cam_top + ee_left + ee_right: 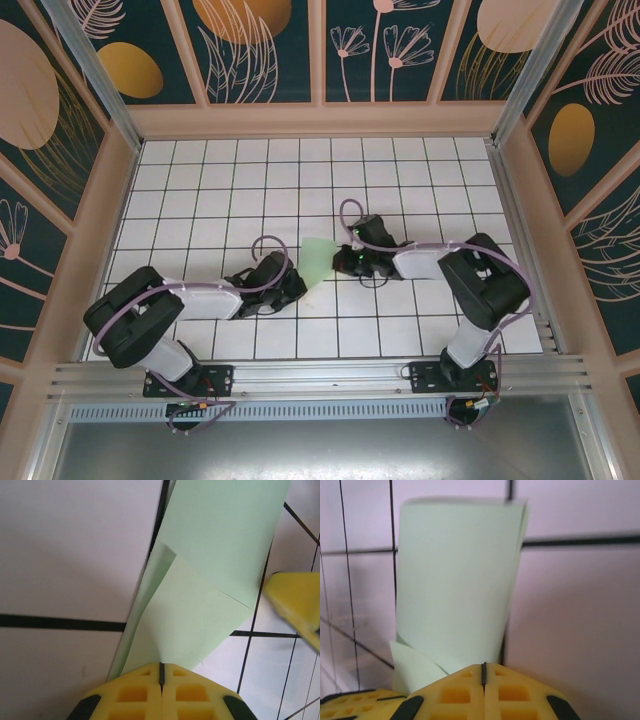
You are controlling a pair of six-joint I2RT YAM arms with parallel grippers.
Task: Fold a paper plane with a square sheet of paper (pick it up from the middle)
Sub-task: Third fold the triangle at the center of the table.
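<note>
The square sheet of paper (318, 262), pale mint green, is folded over in layers between my two grippers near the table's middle. My left gripper (296, 283) reaches it from the lower left. In the left wrist view its jaws (161, 667) are shut, and the paper (210, 580) creases down into the slit between them. My right gripper (340, 262) meets it from the right. Its jaws (483, 666) are shut at the near edge of the doubled paper (455, 580), with a lower flap (415, 672) sticking out to the left. The paper plane is out of view.
The white gridded tabletop (250, 190) is bounded by tan-framed dark walls (320, 120) at the back and on both sides. A metal rail (320, 375) runs along the near edge. The right gripper's yellow finger (295, 597) sits beside the paper's right edge.
</note>
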